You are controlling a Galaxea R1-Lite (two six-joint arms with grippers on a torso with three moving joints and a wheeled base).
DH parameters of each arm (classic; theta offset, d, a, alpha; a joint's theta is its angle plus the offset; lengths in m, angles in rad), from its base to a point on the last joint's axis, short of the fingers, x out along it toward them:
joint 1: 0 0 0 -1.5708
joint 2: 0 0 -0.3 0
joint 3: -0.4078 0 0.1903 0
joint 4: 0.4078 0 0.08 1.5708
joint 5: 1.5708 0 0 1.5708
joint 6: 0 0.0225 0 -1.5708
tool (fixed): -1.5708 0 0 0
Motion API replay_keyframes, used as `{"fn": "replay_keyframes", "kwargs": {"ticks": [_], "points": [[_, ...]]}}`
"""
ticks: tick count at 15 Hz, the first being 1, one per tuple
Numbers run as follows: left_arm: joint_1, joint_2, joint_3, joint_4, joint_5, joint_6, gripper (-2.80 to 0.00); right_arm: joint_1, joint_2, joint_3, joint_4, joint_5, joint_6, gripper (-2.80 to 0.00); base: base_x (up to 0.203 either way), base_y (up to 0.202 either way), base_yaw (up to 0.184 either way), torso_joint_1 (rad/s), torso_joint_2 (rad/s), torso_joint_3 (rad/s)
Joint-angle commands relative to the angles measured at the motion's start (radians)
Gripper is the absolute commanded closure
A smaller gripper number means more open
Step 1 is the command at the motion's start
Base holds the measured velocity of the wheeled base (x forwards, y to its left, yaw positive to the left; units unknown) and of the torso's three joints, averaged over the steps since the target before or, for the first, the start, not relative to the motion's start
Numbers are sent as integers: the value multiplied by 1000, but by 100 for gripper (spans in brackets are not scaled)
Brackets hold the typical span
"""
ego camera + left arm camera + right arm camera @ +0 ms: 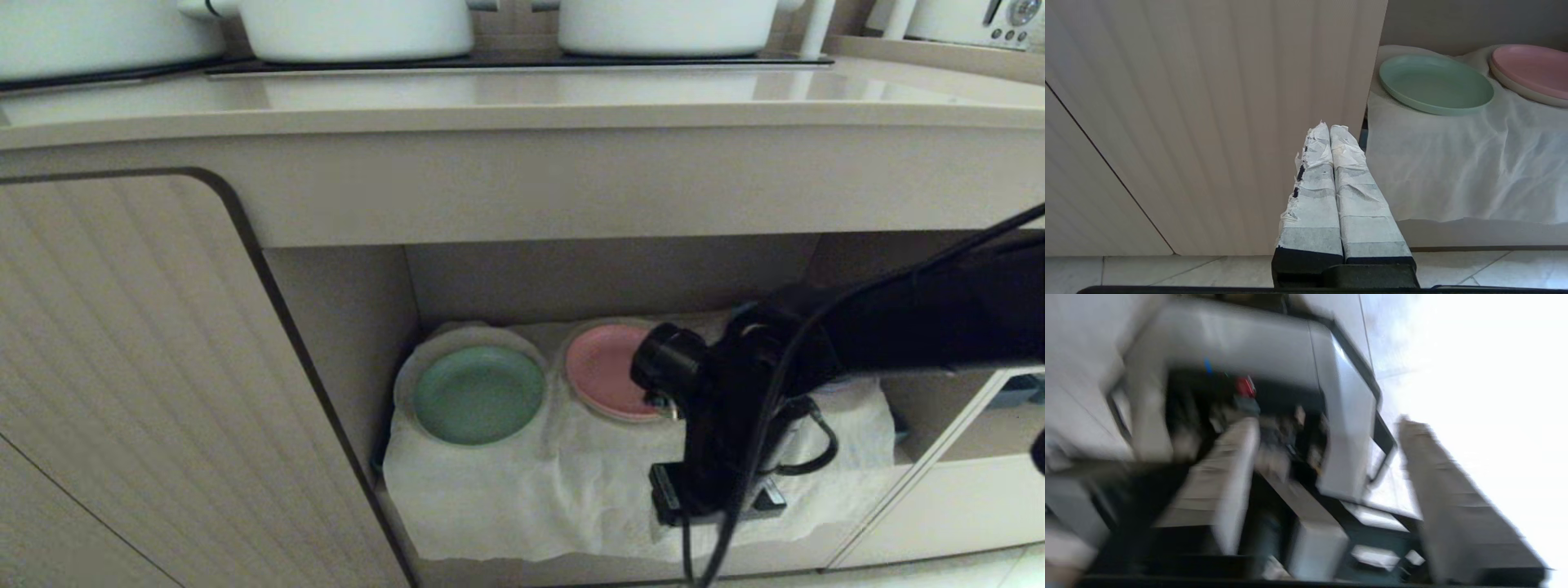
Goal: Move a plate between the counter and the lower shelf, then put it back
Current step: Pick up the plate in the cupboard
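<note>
The mint-green plate (479, 394) (1435, 83) lies flat at the left end of the lower shelf (571, 490), on its wrinkled white cloth. The counter (522, 98) runs above the shelf. My right arm reaches in from the right, in front of the shelf opening. Its gripper (714, 502) (1329, 422) hangs low over the cloth's front edge, to the right of the plate and apart from it. It is open, with nothing between the fingers (1229, 477). My left gripper (1329, 127) is shut and empty, parked before the ribbed cabinet door, left of the shelf.
A pink plate (604, 367) (1531, 65) sits on a paler plate beside the green one, partly behind my right wrist. White pots (359, 28) (665, 24) stand on the hob. The ribbed cabinet door (122, 367) bounds the shelf on the left. Another opened unit (939, 490) is at the right.
</note>
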Motion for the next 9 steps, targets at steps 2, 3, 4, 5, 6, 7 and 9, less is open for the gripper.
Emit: {"fn": "replay_keyframes", "kwargs": {"ticks": [2,3,4,5,6,7,9], "points": [[0,0,0,0,1,-1,0,-8,-156,141,50,21,-143,0,0,0,0,0,0,0],[0,0,0,0,1,-1,0,-19,-189,156,118,22,-206,0,0,0,0,0,0,0],[0,0,0,0,1,-1,0,-30,-217,167,189,23,-260,0,0,0,0,0,0,0],[0,0,0,0,1,-1,0,-41,-249,178,257,23,-312,0,0,0,0,0,0,0],[0,0,0,0,1,-1,0,-49,-274,184,318,23,-357,0,0,0,0,0,0,0],[0,0,0,0,1,-1,0,-52,-299,190,383,20,-412,0,0,0,0,0,0,0],[0,0,0,0,1,-1,0,-84,-359,193,526,15,-585,0,0,0,0,0,0,0]]}}
